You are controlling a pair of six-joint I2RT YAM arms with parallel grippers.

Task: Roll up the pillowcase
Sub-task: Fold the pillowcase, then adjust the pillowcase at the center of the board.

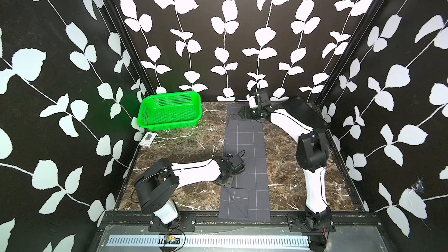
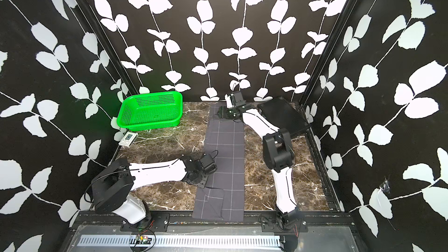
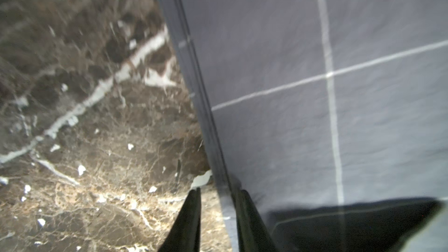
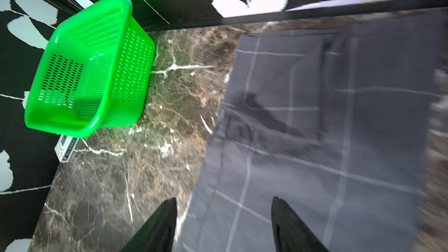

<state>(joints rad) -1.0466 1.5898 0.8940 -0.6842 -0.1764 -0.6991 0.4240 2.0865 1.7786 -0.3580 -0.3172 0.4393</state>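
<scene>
The pillowcase [image 1: 244, 141] [image 2: 225, 146], dark grey with thin white grid lines, lies as a long narrow strip down the middle of the table, from the back edge to the front rail. A flap is folded over at its near left corner. My left gripper [image 1: 226, 182] [image 2: 200, 181] sits low at the strip's left edge. In the left wrist view its fingers [image 3: 219, 191] stand narrowly apart astride the folded edge of the cloth [image 3: 315, 117], with marble showing in the gap. My right gripper [image 1: 242, 113] [image 2: 221, 114] [image 4: 224, 200] hangs wide open over the rumpled far end of the cloth [image 4: 315, 117].
A green perforated basket [image 1: 169, 110] [image 2: 150, 111] [image 4: 92, 69] stands at the back left, with a small white box [image 1: 148, 139] [image 2: 128, 139] in front of it. A rigid flat black case [image 1: 300, 110] [image 2: 283, 115] lies at the back right. Brown marble table [image 1: 189, 146] shows on both sides of the strip.
</scene>
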